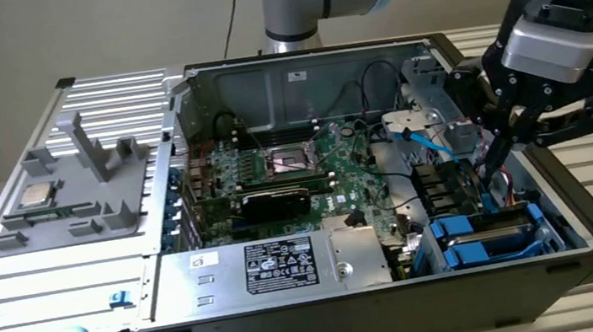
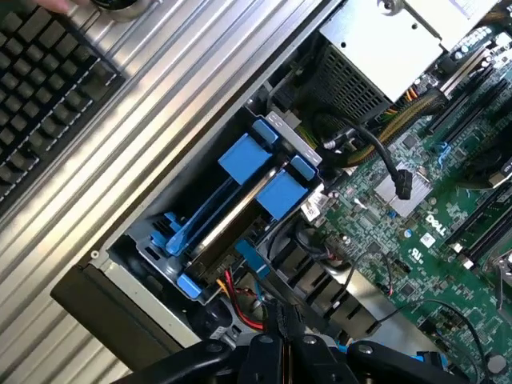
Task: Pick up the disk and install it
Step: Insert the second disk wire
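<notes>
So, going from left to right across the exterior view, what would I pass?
Grey tray with a small silver chip → green circuit board inside the computer case → blue drive bay → gripper.

Robotics lab, open PC case point(image 1: 380, 291), slatted bench point(image 1: 50, 281), keyboard point(image 2: 40, 96)

Plain beige wall point(image 1: 87, 30), ribbed metal table point(image 1: 50, 281)

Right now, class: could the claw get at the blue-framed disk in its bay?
Probably yes: the claw hangs shut just above the disk, and the case is open on top, though cables lie close by.
</notes>
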Controlling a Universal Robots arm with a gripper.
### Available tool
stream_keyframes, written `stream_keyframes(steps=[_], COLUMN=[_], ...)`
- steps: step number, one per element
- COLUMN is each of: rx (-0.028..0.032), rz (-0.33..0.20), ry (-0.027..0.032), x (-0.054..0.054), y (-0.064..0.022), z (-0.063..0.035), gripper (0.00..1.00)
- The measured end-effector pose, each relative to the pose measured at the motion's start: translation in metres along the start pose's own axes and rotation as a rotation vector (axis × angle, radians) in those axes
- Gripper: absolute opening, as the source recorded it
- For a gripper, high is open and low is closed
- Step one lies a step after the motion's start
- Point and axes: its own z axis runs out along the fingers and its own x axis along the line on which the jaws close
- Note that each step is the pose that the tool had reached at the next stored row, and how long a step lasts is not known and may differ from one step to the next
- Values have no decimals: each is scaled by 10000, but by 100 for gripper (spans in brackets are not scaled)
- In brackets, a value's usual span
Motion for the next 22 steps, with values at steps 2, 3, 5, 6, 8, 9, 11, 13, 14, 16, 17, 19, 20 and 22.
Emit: stream_keyframes(steps=[2, 3, 5, 6, 8, 9, 11, 13, 14, 16, 17, 19, 20, 22], rx=[1, 2, 4, 5, 6, 7, 9, 11, 11, 12, 13, 14, 15, 17], rz=[-377, -556, -916, -1102, -1461, -1640, -2012, -2376, -2556, -2921, -3101, -3460, -3640, -4000], ry=[-10, -15, -25, -30, -39, -44, -54, -64, -68, -78, -83, -93, -97, -107], x=[0, 0, 0, 0, 0, 0, 0, 0, 0, 0, 0, 0, 0, 0], y=[0, 0, 0, 0, 0, 0, 0, 0, 0, 0, 0, 0, 0, 0], z=[0, 0, 0, 0, 0, 0, 0, 0, 0, 0, 0, 0, 0, 0], gripper=[11, 11, 11, 11, 11, 11, 11, 11, 11, 11, 11, 11, 11, 11])
